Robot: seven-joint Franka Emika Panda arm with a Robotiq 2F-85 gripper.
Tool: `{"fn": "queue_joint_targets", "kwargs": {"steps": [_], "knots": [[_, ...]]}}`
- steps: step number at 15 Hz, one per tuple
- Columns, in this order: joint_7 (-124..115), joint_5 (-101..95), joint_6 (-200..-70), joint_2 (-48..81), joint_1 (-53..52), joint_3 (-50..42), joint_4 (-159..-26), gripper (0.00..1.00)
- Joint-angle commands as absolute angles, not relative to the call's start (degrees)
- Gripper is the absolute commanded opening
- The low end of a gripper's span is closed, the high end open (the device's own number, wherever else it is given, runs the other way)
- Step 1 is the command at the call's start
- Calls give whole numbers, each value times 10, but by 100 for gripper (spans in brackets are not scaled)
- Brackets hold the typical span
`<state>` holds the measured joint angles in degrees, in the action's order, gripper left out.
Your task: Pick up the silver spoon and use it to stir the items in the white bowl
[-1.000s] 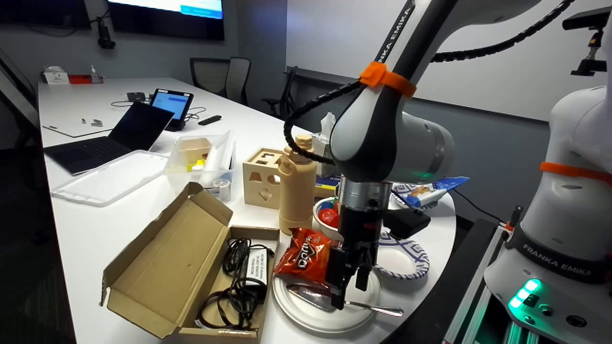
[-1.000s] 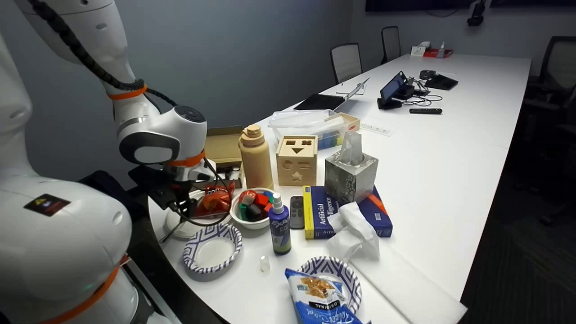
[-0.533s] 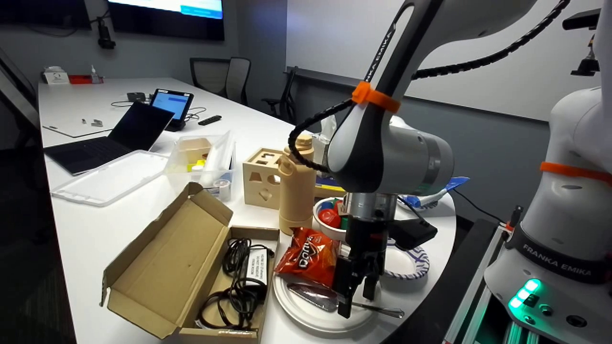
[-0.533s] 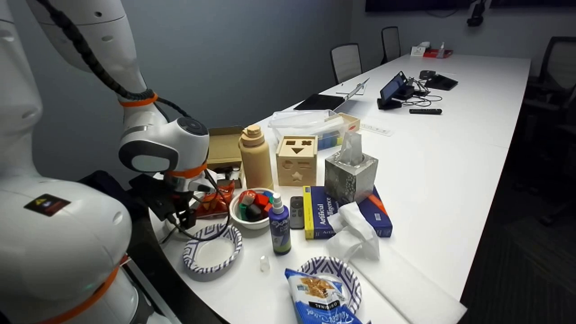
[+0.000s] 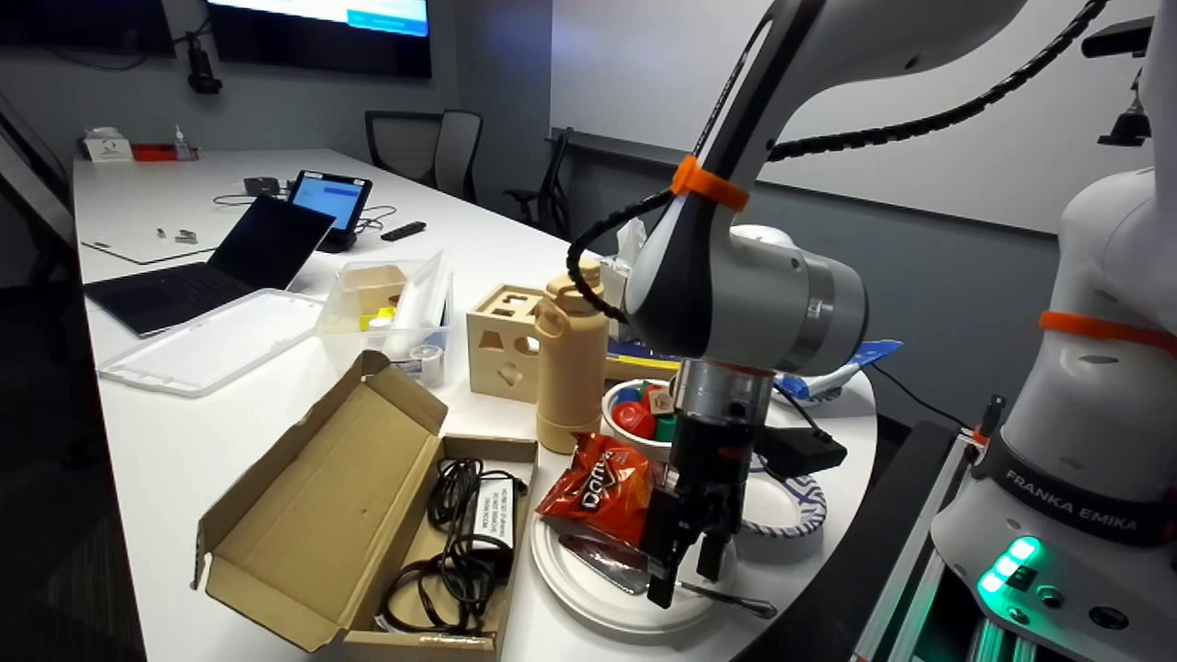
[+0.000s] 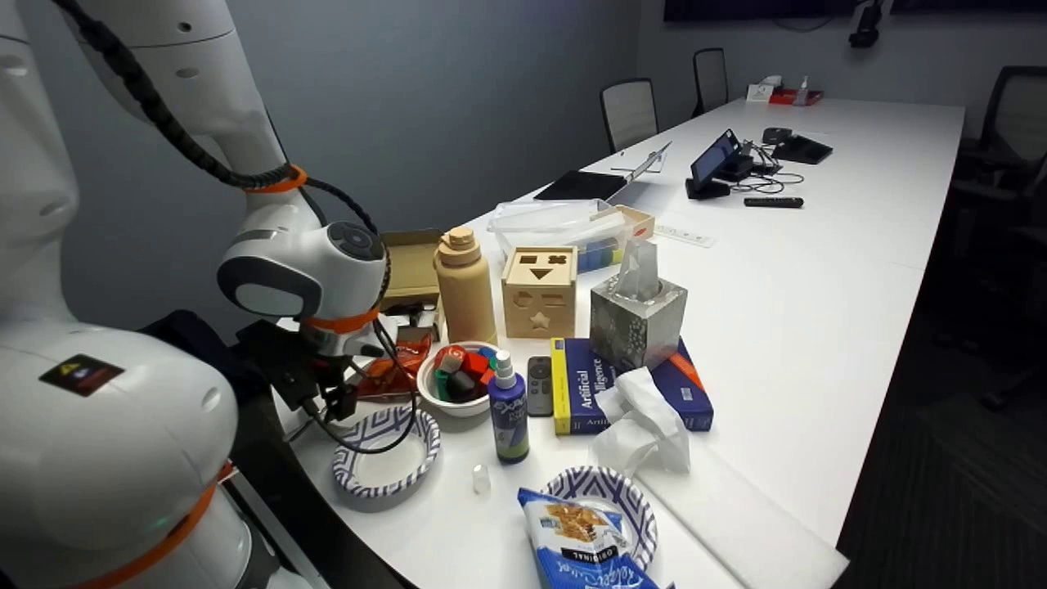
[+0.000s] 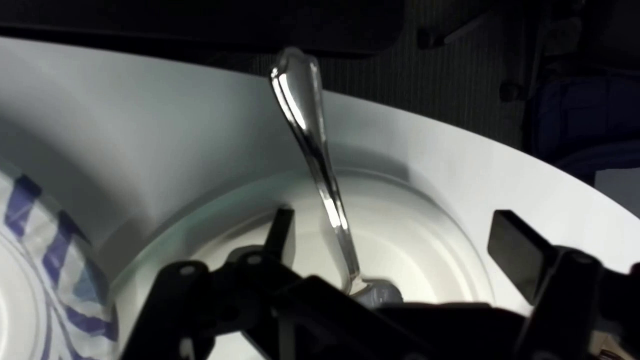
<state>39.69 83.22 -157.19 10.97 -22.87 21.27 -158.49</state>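
The silver spoon (image 5: 736, 599) lies across the large white plate (image 5: 634, 618), its handle sticking out past the rim. In the wrist view the spoon's handle (image 7: 325, 180) runs between the open fingers, nearer the left one; its broad end is partly hidden by the gripper. My gripper (image 5: 685, 577) points down over the plate, open and empty; it also shows in the wrist view (image 7: 402, 245). The white bowl (image 5: 642, 450) stands behind the gripper, holding red, green, blue and black items (image 6: 474, 366). The white bowl also shows in an exterior view (image 6: 462, 408).
A red snack bag (image 5: 593, 487) lies on the plate's far side, against the gripper. A patterned paper bowl (image 5: 811, 501), a tan bottle (image 5: 572, 368), a purple spray bottle (image 6: 510, 417) and an open cardboard box (image 5: 322, 496) stand around. The table edge is near the spoon's handle end.
The gripper has moved slightly lower and toward the handle end of the spoon, staying open. The snack bag, plate and the spoon's broad end have shifted slightly.
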Motion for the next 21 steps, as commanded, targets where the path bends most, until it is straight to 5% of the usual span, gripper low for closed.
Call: {"fn": "queue_joint_targets", "kwargs": {"steps": [1,21], "knots": [[453,873,-1552,114,-218,210,-1585,100],[551,968,-1581,111,-220,208,-1569,100]]}}
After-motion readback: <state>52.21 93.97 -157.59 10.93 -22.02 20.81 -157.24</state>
